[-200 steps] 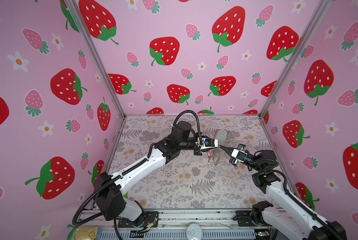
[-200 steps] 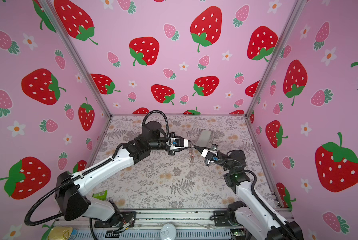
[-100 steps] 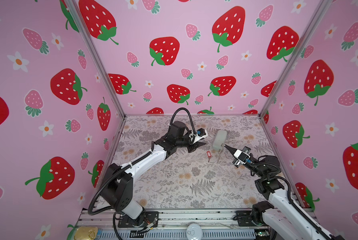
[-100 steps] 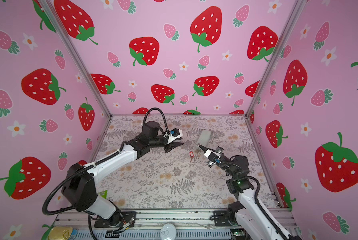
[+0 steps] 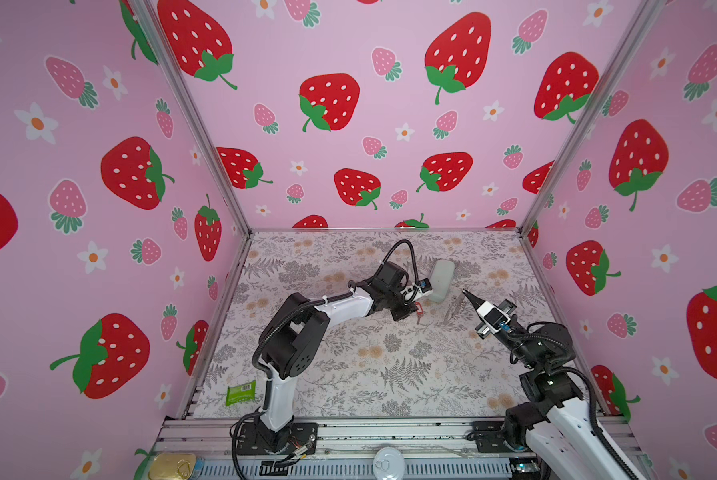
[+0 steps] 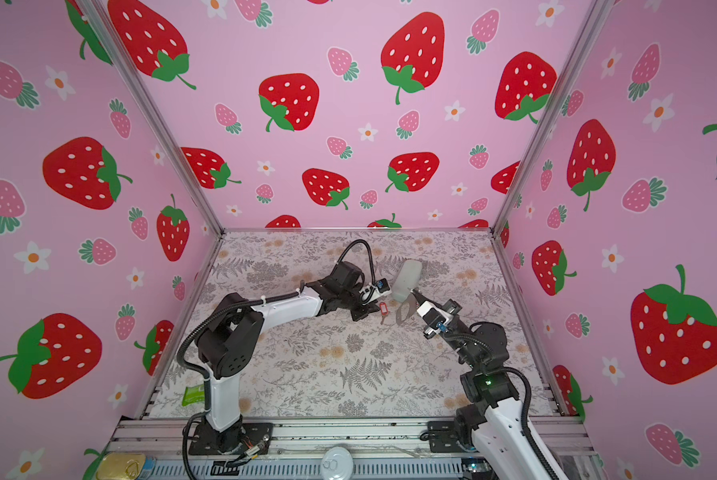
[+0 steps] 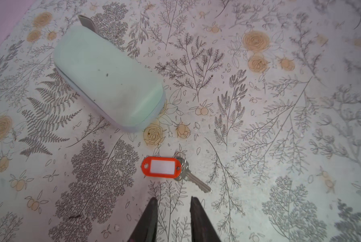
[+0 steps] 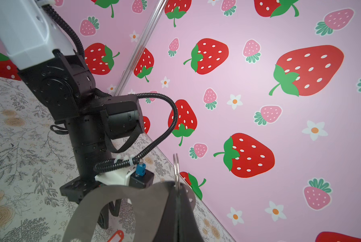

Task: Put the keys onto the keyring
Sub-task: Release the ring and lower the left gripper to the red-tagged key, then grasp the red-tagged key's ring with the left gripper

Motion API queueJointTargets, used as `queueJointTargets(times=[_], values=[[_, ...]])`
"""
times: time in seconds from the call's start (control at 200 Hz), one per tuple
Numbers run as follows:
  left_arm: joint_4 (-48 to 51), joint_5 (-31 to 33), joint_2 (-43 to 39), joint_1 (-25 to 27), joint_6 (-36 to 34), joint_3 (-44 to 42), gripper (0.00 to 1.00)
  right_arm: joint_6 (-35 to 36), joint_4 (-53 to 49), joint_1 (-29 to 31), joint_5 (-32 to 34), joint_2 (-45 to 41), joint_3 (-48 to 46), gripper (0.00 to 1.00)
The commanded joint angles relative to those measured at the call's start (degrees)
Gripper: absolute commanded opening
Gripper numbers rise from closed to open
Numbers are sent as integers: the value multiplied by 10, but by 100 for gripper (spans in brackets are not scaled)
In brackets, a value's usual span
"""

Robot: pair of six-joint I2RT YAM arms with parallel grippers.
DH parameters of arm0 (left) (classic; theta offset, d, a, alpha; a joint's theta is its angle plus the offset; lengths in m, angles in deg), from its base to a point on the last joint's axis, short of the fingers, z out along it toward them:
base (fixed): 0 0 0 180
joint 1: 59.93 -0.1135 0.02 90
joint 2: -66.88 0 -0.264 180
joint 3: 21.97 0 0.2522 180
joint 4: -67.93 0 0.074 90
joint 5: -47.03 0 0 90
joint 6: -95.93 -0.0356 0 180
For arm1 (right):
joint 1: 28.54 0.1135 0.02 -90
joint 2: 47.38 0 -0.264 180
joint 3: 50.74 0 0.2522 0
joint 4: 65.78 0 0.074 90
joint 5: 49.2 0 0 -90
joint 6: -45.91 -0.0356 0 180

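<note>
left pincer (image 7: 173,198) has lowered beside the red-tagged silver key (image 7: 165,170).

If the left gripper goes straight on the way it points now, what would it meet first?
Most likely the keys, lying on the table just ahead of the left gripper, its fingers open. Depth is unclear, so it might touch the table first.

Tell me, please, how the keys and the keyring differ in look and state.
The keys lie flat on the table, ungripped, just ahead of the open left gripper; the keyring hangs from the shut right gripper. The keys carry a red tag with a white window; the keyring is a taupe strap loop. Both have silver metal rings.
</note>
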Motion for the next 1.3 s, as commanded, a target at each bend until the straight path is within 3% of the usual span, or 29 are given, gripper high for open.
queueJointTargets(times=[0.0, 0.355, 0.975, 1.295], values=[[26, 49, 23, 16, -22, 38, 31, 12, -21, -2, 8, -13, 18, 2], [8, 100, 77, 37, -13, 72, 32, 16, -26, -2, 5, -32, 12, 1], [8, 58, 97, 40, -19, 86, 30, 21, -29, -2, 5, -37, 8, 1], [43, 78, 116, 40, -19, 119, 30, 20, -30, -2, 5, -41, 9, 1]])
